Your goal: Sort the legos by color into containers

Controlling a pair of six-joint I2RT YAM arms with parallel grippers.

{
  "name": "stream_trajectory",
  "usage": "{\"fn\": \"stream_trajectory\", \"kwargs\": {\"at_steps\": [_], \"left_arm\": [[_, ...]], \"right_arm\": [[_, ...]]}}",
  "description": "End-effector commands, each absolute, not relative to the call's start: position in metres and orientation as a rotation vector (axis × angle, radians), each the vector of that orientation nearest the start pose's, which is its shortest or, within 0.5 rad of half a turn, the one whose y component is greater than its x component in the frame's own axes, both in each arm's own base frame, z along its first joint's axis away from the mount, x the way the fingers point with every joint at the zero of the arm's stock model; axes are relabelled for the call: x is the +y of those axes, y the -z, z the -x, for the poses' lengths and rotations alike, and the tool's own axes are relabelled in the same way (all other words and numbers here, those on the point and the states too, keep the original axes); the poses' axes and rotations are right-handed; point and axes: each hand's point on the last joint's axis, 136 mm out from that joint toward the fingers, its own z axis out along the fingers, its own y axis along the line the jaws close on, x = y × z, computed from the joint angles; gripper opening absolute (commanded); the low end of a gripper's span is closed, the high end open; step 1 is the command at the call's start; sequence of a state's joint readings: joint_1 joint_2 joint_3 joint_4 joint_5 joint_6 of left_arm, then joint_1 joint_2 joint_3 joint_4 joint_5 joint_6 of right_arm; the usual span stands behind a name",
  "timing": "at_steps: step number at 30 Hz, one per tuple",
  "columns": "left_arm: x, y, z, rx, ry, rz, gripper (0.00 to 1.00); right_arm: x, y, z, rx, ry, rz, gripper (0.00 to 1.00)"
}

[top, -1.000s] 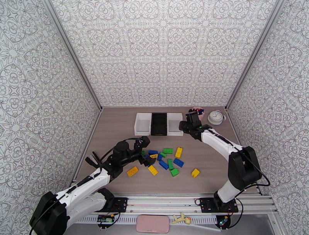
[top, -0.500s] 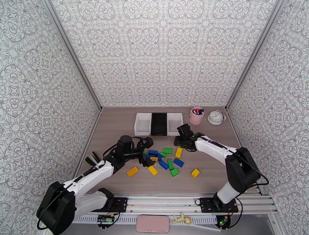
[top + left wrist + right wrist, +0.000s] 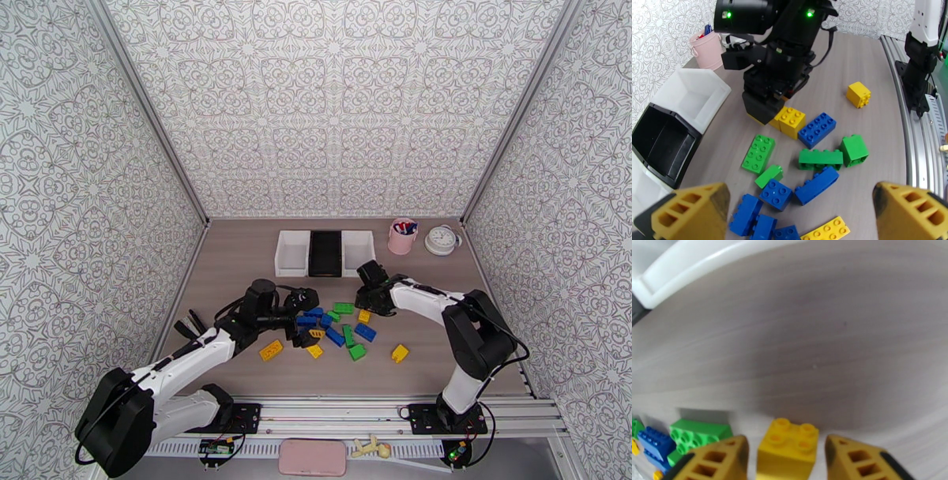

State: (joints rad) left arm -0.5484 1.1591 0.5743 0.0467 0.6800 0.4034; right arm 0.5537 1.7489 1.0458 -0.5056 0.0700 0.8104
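Green, blue and yellow legos (image 3: 336,328) lie scattered mid-table, in front of the containers: a white bin (image 3: 291,253), a black bin (image 3: 325,253) and a second white bin (image 3: 359,251). My right gripper (image 3: 365,304) is down at the pile's far edge. Its open jaws straddle a yellow four-stud brick (image 3: 788,447), with a thin gap showing on each side. The left wrist view shows that same yellow brick (image 3: 792,120) under the right gripper (image 3: 764,108). My left gripper (image 3: 798,213) hangs wide open over the blue bricks (image 3: 776,193) at the pile's left side, holding nothing.
A pink cup of pens (image 3: 403,235) and a round white clock (image 3: 442,239) stand at the back right. A lone yellow cube (image 3: 400,353) lies right of the pile, and a yellow brick (image 3: 271,350) lies to its left. Patterned walls enclose the table.
My right arm has swung from beside the pink cup down to the pile, its jaws narrowing around the yellow brick. My left gripper has pushed rightward over the blue bricks.
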Motion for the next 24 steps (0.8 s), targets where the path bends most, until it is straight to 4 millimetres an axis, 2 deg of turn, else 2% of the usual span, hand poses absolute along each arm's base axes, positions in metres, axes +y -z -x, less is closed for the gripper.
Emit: {"fn": "stream_trajectory", "kwargs": {"at_steps": [1,5,10,18,24], "left_arm": [[-0.266,-0.170,-0.225,1.595,0.788,-1.318,1.00],[-0.266,-0.170,-0.225,1.596,0.782,-1.317,1.00],[-0.265,-0.174,-0.230,1.593,0.774,-1.296,1.00],[-0.255,-0.196,-0.255,1.579,0.775,-1.105,1.00],[-0.239,-0.200,-0.277,1.602,0.693,-0.976,1.00]], "right_arm": [[0.185,-0.022,-0.324,2.789,-0.215,-0.410,0.44],[0.183,-0.025,-0.326,2.772,-0.208,-0.414,0.34],[0.183,-0.037,-0.331,2.726,-0.227,-0.421,0.27],[0.185,-0.092,-0.361,2.530,-0.266,-0.337,0.25],[0.192,-0.135,-0.407,2.368,-0.317,-0.267,0.24]]}}
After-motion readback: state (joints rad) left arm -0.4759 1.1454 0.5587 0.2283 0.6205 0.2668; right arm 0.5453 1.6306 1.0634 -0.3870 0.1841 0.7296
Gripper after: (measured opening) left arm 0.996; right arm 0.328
